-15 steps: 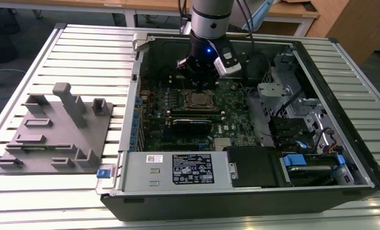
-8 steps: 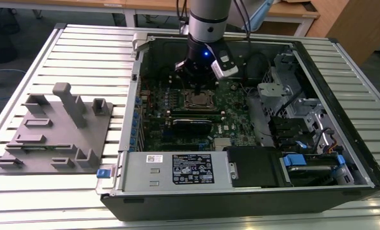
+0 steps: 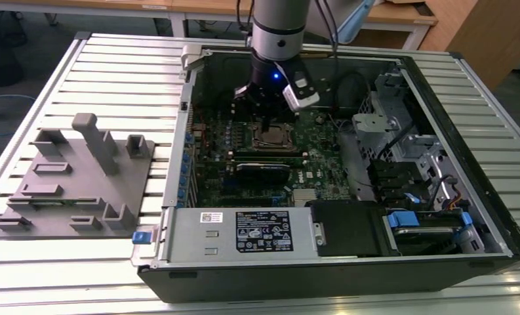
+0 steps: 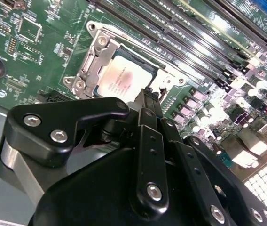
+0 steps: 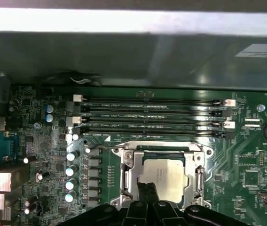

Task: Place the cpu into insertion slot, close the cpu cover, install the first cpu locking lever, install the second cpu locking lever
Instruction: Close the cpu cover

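Looking down both wrist views, I find the cpu (image 5: 164, 181) seated in the slot (image 3: 275, 139), and the cover (image 5: 128, 173) lies flat over it, its frame ringing the silver top, so I judge the first two steps done. The gripper (image 5: 145, 190) has its fingers drawn tight together with nothing between them that I can see. In the second wrist view its tips (image 4: 148, 96) sit at the cover's edge, just beside the cpu (image 4: 121, 77). From the exterior view the gripper (image 3: 273, 125) hangs straight down over the slot. A thin lever (image 5: 100, 149) runs low along the side facing the memory slots (image 5: 152, 115), but I cannot tell whether it is hooked under its catch. The lever on the gripper's side is hidden behind the fingers, so I count both locking steps as unconfirmed. Room is tight at board level: the memory slots lie just beside one edge of the cover, and a row of capacitors (image 5: 71, 169) stands near another. Further out, the case wall (image 3: 179, 164) and the drive cage (image 3: 400, 125) close in the sides, well apart from the slot. Above it the case is open, so straight up looks to me like the freest way for the arm.
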You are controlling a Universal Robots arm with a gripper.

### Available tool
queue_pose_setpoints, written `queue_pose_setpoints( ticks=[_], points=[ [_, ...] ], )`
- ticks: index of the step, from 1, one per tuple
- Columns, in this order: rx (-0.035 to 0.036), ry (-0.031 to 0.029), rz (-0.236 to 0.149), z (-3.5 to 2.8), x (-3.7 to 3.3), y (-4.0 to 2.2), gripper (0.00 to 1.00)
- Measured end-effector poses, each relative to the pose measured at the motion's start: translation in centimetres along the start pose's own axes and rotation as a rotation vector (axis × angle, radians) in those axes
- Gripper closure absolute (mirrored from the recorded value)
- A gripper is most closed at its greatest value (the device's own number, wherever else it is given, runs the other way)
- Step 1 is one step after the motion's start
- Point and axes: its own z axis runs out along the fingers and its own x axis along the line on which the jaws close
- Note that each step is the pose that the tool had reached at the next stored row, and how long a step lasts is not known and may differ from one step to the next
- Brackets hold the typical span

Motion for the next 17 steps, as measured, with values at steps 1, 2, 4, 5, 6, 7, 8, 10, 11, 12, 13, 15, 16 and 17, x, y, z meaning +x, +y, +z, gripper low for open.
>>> queue_pose_setpoints(
  ticks=[1, 2, 4, 5, 6, 7, 8, 10, 11, 12, 13, 15, 16, 17],
  points=[
    [-0.0001, 0.0000, 0.000, 0.01, 0.04, 0.00, 0.89],
    [0.0000, 0.0001, 0.000, 0.01, 0.04, 0.00, 0.89],
    [0.0001, 0.0001, 0.000, 0.01, 0.04, 0.00, 0.89],
    [0.0000, 0.0001, 0.000, 0.01, 0.05, 0.00, 0.89],
    [-0.0001, 0.0000, 0.000, 0.02, 0.06, 0.00, 0.89],
    [-0.0004, -0.0002, 0.000, 0.06, 0.07, 0.01, 0.89],
    [-0.0004, -0.0002, 0.000, 0.12, 0.08, 0.01, 0.89],
    [-0.0002, 0.0000, 0.000, 0.31, 0.12, 0.00, 0.89],
    [-0.0002, 0.0000, 0.000, 0.43, 0.13, 0.01, 0.89],
    [-0.0001, 0.0000, 0.000, 0.54, 0.16, 0.01, 0.89],
    [0.0000, 0.0000, 0.000, 0.58, 0.21, 0.00, 0.89],
    [0.0000, 0.0000, 0.000, 0.63, 0.38, 0.01, 0.89],
    [-0.0001, 0.0000, 0.000, 0.66, 0.47, 0.01, 0.89],
    [-0.0002, -0.0001, 0.000, 0.74, 0.52, 0.01, 0.89]
  ],
)
